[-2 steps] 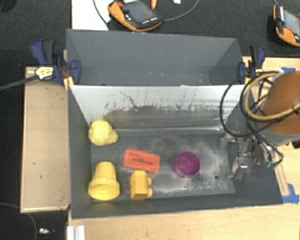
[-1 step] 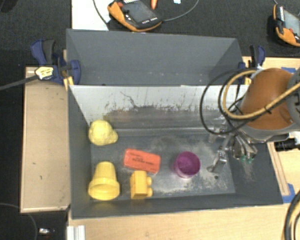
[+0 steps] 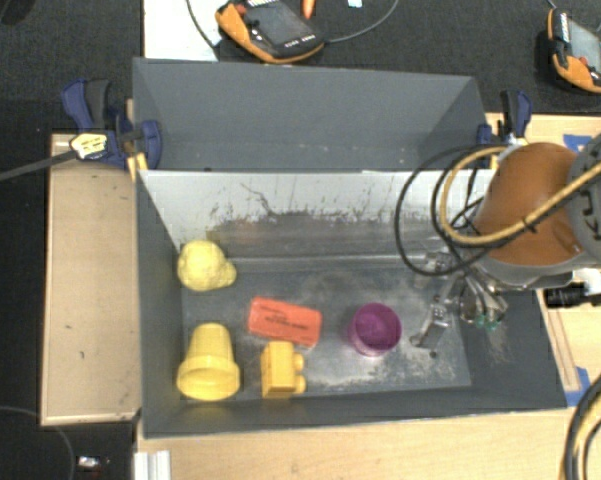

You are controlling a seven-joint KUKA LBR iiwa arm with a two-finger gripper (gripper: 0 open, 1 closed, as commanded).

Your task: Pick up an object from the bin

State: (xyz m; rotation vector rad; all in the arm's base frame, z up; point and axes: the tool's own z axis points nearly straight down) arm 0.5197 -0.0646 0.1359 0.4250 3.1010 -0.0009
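Claw [image 3: 432,334], opening not discernible, over the right floor of the bin [image 3: 310,118], just beside a purple cup [image 3: 375,328]. Leftward: orange block [image 3: 284,321]; yellow block [image 3: 281,370] and yellow cup [image 3: 209,363] by the near wall; yellow lump [image 3: 204,266] at the left wall.

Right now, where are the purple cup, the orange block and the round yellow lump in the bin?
purple cup [image 3: 375,328], camera view, middle of its open top.
orange block [image 3: 284,321], camera view, middle of its upper face.
round yellow lump [image 3: 204,266], camera view, middle of its rounded top.
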